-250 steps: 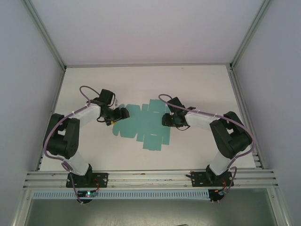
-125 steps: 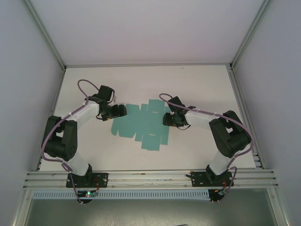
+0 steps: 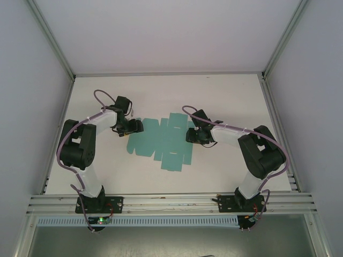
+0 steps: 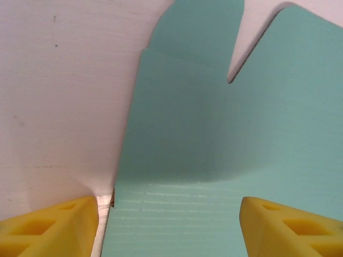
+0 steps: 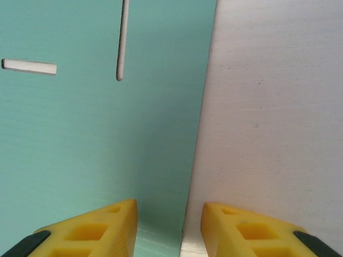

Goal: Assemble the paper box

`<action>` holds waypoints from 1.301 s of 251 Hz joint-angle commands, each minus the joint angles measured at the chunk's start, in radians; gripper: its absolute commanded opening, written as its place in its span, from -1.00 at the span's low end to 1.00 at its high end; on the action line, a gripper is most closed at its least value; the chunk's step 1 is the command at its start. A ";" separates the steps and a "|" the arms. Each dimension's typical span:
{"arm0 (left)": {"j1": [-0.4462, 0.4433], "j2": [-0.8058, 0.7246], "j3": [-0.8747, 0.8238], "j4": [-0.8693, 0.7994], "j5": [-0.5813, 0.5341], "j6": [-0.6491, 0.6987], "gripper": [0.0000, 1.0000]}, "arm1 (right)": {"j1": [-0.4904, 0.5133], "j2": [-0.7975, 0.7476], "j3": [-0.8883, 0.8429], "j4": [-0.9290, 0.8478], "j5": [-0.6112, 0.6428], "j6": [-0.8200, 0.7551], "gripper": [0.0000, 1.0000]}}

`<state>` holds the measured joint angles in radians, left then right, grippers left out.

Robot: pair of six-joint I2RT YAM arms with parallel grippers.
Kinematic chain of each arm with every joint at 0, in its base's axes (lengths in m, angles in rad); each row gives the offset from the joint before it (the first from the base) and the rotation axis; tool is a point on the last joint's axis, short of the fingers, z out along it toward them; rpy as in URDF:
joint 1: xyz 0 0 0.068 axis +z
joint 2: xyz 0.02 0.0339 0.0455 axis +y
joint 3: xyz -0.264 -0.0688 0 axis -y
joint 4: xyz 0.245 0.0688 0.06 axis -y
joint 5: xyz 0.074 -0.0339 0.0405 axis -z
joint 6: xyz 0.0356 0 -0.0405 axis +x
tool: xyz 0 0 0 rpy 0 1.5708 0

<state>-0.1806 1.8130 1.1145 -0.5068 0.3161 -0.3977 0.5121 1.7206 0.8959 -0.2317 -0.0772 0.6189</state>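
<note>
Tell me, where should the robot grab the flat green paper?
Probably an outer edge of the paper box, coming from the side: it lies flat on the table, so only edges can be pinched. The right gripper straddles one edge.

Paper box (image 4: 225, 134) cropped by wrist-view edges, left end effector (image 4: 170, 208) and right end effector (image 5: 169, 208) cut off at bottom edge

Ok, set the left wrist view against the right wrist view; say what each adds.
Left wrist: the paper box with a rounded tab and a deep notch, left hand open astride its edge. Right wrist: two narrow slots and a long straight edge running into the open right hand. Both: flat teal card on the white table, yellow fingertips.
</note>
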 commanded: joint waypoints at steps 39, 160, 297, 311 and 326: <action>-0.014 -0.012 -0.105 0.247 0.547 -0.075 0.33 | 0.028 0.114 -0.029 0.100 -0.152 0.023 -0.22; -0.044 -0.279 -0.245 0.638 0.733 -0.366 0.28 | 0.023 0.103 -0.104 0.193 -0.175 0.044 -0.25; -0.199 -0.184 -0.061 -0.030 0.209 -0.107 0.01 | -0.001 0.089 -0.161 0.250 -0.178 0.047 -0.25; -0.215 -0.185 -0.036 -0.067 0.159 -0.090 -0.01 | -0.003 0.085 -0.170 0.248 -0.172 0.048 -0.25; -0.221 -0.189 -0.022 -0.078 0.150 -0.095 -0.05 | -0.002 0.080 -0.174 0.246 -0.167 0.047 -0.25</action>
<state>-0.3721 1.6104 1.0622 -0.3588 0.6502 -0.5720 0.4858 1.6859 0.7822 -0.0574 -0.1219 0.6525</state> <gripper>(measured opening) 0.491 0.374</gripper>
